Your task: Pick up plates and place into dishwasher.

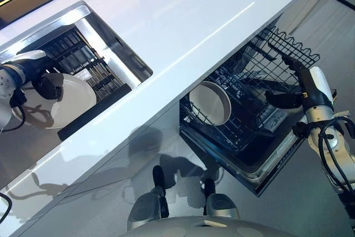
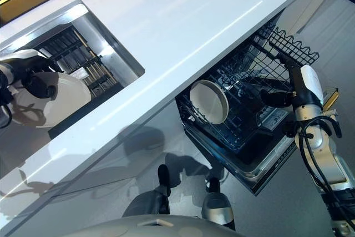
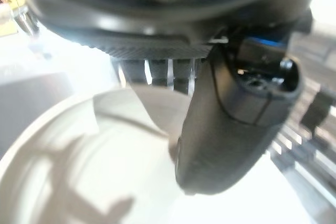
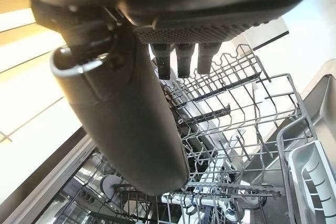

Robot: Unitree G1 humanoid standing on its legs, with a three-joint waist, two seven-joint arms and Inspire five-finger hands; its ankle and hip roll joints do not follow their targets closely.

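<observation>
A white worktop [image 1: 183,31] runs across the scene, with a steel sink [image 1: 105,37] set into it on the robot's left and a pulled-out dishwasher rack [image 1: 249,98] below its edge on the right. The left hand [image 1: 47,84] closes on the rim of a white plate [image 1: 75,101] in the sink, thumb lying across the plate's inner face. A second white plate [image 1: 209,102] stands on edge in the rack, while the right hand [image 1: 291,84] hovers over the rack's far end, fingers straight and holding nothing.

Two white plates, one in the sink [image 1: 66,101], one in the rack [image 1: 209,102], one sink [image 1: 119,45], one dishwasher rack [image 1: 294,51], two robot hands, left [image 1: 47,84], right [image 1: 288,95]
</observation>
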